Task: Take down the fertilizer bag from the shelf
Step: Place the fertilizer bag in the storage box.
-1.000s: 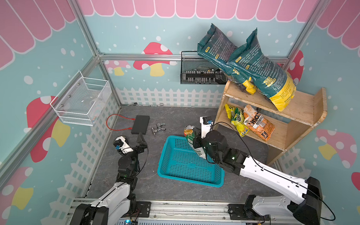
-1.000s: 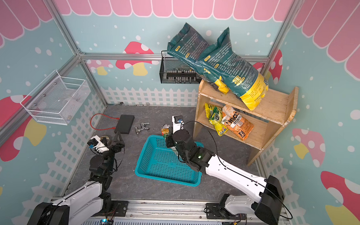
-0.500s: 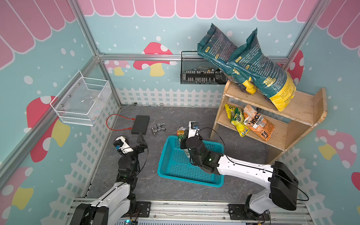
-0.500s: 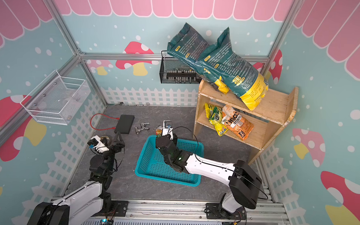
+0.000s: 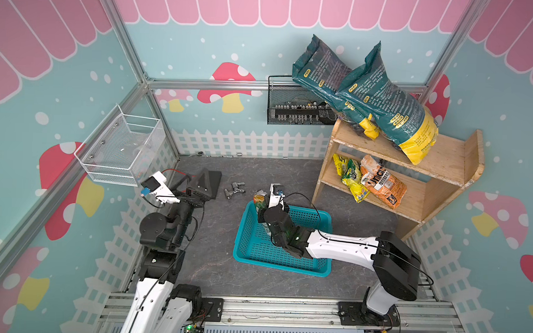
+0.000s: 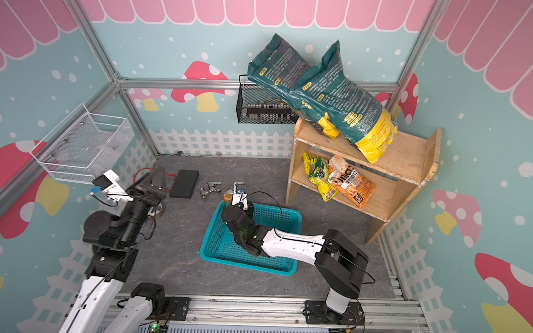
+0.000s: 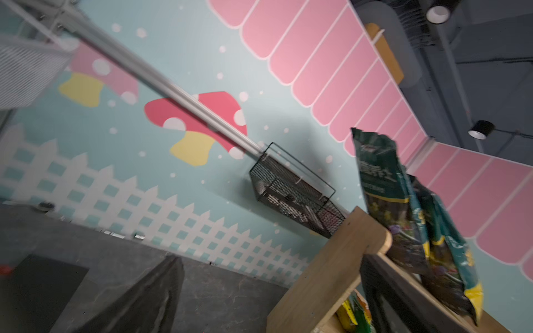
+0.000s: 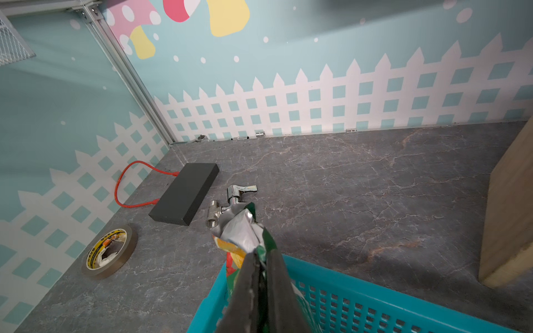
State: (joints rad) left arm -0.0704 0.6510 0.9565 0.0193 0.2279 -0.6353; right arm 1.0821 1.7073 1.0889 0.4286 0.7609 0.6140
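**Small bag held over the blue basket**

The fertilizer bag (image 8: 242, 230) is pinched at its crinkly top by the right gripper (image 8: 261, 259), and the jaws are squeezed tight on it. The bag is off the shelf (image 5: 451, 158). It is held at a far corner of the teal basket (image 8: 375, 285), close to the rim. Whether its bottom rests in the basket cannot be told. The left gripper (image 6: 155, 183) is moving near the black box (image 6: 184, 182), with its fingers spread and nothing in them.

The step in hand seems to be setting the bag down. To do it well, the bag should be moved a bit more toward the middle of the basket, so it is not hung on the rim. It should be brought low before the jaws are opened, because it looks soft and floppy and may tip out. The metal tap (image 8: 235, 191) just past the corner should not be bumped. Then the gripper should be lifted straight up.
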